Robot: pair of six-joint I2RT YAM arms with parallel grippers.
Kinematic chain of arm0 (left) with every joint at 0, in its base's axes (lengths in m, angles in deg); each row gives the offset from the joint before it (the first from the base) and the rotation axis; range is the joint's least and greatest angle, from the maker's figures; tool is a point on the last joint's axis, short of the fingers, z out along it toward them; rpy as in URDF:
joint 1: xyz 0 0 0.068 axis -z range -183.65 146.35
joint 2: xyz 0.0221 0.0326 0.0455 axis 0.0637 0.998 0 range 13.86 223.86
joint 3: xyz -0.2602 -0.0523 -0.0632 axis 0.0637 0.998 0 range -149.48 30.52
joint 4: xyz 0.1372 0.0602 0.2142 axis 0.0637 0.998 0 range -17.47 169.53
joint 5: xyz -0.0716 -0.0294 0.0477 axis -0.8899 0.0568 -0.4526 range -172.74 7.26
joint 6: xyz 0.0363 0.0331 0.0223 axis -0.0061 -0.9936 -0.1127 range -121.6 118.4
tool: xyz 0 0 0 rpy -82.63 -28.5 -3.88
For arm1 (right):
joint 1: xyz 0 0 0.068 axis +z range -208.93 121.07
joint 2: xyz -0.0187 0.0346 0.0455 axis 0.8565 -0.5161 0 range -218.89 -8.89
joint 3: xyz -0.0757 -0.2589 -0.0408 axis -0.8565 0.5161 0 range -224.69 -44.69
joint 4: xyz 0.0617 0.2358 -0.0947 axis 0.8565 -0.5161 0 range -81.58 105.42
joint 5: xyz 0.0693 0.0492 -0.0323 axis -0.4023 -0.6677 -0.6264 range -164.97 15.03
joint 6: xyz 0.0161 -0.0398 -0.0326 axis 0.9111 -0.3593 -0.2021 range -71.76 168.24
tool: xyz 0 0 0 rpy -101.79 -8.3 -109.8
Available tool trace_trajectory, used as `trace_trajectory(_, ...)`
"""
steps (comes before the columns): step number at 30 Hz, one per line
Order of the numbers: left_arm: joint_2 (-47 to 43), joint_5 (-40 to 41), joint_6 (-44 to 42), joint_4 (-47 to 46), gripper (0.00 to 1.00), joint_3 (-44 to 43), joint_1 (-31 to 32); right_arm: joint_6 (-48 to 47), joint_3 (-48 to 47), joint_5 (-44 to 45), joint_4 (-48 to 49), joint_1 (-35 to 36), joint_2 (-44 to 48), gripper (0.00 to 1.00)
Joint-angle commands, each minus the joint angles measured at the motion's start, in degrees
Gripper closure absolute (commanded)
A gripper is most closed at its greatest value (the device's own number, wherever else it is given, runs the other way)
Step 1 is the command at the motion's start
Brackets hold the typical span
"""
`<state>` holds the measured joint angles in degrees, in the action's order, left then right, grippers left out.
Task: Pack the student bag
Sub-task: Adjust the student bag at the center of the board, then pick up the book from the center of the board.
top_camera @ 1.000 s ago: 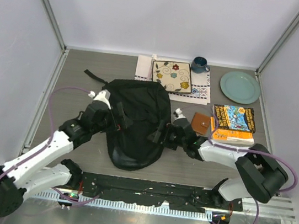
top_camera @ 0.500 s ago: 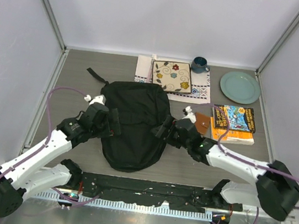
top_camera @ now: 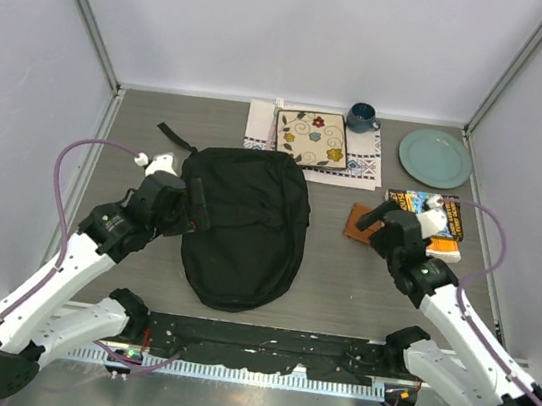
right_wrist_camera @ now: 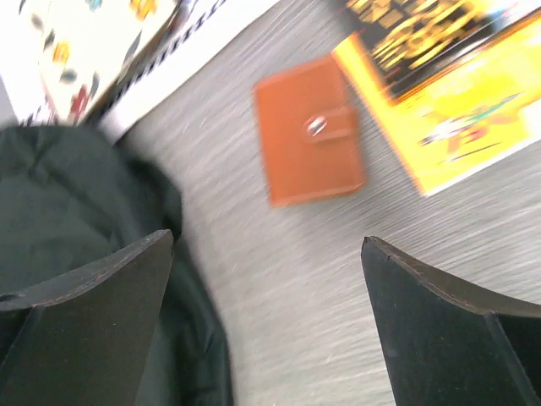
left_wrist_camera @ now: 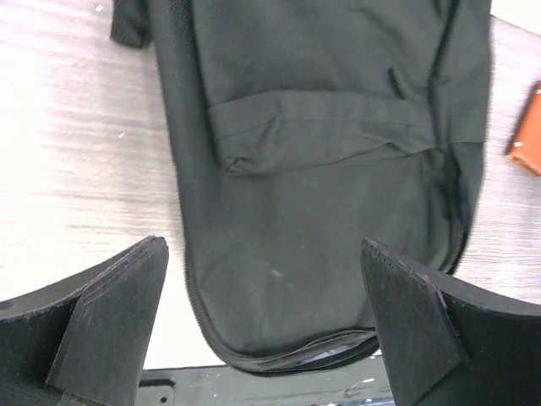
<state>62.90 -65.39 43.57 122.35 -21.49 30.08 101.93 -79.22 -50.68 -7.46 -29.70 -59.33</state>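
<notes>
The student bag (top_camera: pixel 244 230) lies flat on the middle of the counter (top_camera: pixel 130 274). Its long axis runs from the far side toward the arm bases, with the rounded end nearest them and a loose strap (top_camera: pixel 169 135) trailing off its far left corner. The left claw (top_camera: pixel 193 208) hangs released at the bag's left edge. Its wrist view looks down on the black fabric, a stitched band and the curved zip line, and I cannot tell whether it touches the cloth or whether the zip is open. The right claw (top_camera: pixel 380 227) is also spread wide and empty. It stands apart from the bag on its right, over a small orange wallet (right_wrist_camera: pixel 310 131) that lies between the bag and a stack of yellow books (right_wrist_camera: pixel 439 93); that view is blurred. So the bag lies to the right of the left claw and to the left of the right one, and the left arm is clearly the nearer. By my reading, the left arm is placed to work the bag's opening while the right is better placed for a first item, and nothing looks packed yet. Beyond the bag's far end sit a floral tile (top_camera: pixel 313 136) on a white cloth (top_camera: pixel 359 165), a dark mug (top_camera: pixel 362 117) and a teal plate (top_camera: pixel 435 156). The counter is grey with a wood grain, and pale walls with metal posts close it in.
</notes>
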Motion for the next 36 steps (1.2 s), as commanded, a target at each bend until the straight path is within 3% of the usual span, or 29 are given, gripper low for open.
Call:
trace_trajectory(1, 1.7, -4.8, -2.9, -5.7, 0.0, -3.7, 0.2, -5.7, -4.1, 1.2, -4.0, -12.4, 4.3, 0.01)
trace_trajectory(7, 16.3, -16.6, -5.1, -18.5, 0.0, -13.3, 0.4, -12.5, -11.9, -9.6, -3.8, -32.7, -4.9, 0.01)
trace_trajectory(11, 25.8, -20.9, -6.1, -24.9, 0.0, -18.6, 0.8, -16.5, -14.6, -12.1, 0.8, -39.7, -11.3, 0.02)
trace_trajectory(18, 42.6, -26.8, -5.4, -34.3, 0.0, -27.8, 2.8, -24.7, -16.8, -17.3, 14.5, -47.9, -21.8, 0.01)
trace_trajectory(23, 53.2, -30.3, -5.0, -38.2, 0.0, -36.7, 4.6, -31.9, -22.3, -20.9, 15.4, -52.3, -30.6, 0.01)
trace_trajectory(29, 65.4, -33.3, -4.4, -40.9, 0.0, -46.8, 6.2, -34.7, -26.8, -34.8, 17.3, -57.7, -39.5, 0.01)
trace_trajectory(36, 78.0, -36.7, -1.8, -44.1, 0.0, -58.9, 7.1, -36.9, -30.2, -37.1, 19.0, -58.5, -47.0, 0.02)
